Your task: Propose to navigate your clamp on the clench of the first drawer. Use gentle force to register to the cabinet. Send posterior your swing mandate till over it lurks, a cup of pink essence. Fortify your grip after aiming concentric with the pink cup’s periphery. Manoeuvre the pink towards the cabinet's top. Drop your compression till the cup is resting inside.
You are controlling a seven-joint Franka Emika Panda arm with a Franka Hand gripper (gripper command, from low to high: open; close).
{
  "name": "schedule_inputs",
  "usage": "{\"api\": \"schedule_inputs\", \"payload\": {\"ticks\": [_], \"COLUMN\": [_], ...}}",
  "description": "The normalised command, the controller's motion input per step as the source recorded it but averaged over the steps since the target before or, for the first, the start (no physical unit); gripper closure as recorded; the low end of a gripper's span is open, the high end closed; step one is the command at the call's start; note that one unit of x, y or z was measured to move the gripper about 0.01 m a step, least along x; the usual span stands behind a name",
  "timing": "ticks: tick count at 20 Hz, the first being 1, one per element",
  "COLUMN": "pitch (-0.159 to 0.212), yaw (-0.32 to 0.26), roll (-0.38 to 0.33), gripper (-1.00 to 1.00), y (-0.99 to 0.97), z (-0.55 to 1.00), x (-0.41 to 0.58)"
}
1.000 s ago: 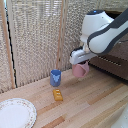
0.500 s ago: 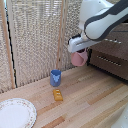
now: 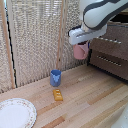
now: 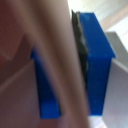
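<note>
The pink cup [image 3: 79, 51] hangs in the air, held by my gripper [image 3: 83, 46] at the end of the white arm, well above the wooden table. It is just to the exterior view's left of the dark brown cabinet [image 3: 111, 49], about level with its upper drawers and silver handles. In the wrist view a blue fingertip [image 4: 97, 60] presses against the cup's pink wall [image 4: 20, 65], which fills most of the picture. The gripper is shut on the cup's rim.
A blue cup [image 3: 55, 77] stands on the wooden table [image 3: 95, 105] with a small yellow block [image 3: 58, 94] in front of it. A white plate [image 3: 15, 113] lies at the exterior view's lower left. A pale reed screen [image 3: 40, 40] stands behind.
My gripper has lifted the pink cup from near the blue cup almost straight up.
</note>
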Motion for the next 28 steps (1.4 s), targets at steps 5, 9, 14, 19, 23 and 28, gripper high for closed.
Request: {"api": "schedule_inputs", "payload": {"ticks": [5,9,14,19,23,28], "pitch": [0.069,0.041,0.055,0.066,0.063,0.056], "yaw": [-0.248,-0.228,-0.251,-0.258,-0.260,-0.257], "roll": [0.075,-0.039,-0.063,-0.032,-0.049,-0.079], "gripper": [1.00,1.00,1.00,1.00,1.00,1.00], "y": [0.06,0.05,0.00,0.00,0.00,0.00], "z": [0.54,0.72,0.81,0.82,0.83,0.85], "x": [0.315,0.432,0.380,0.359,0.361,0.371]}}
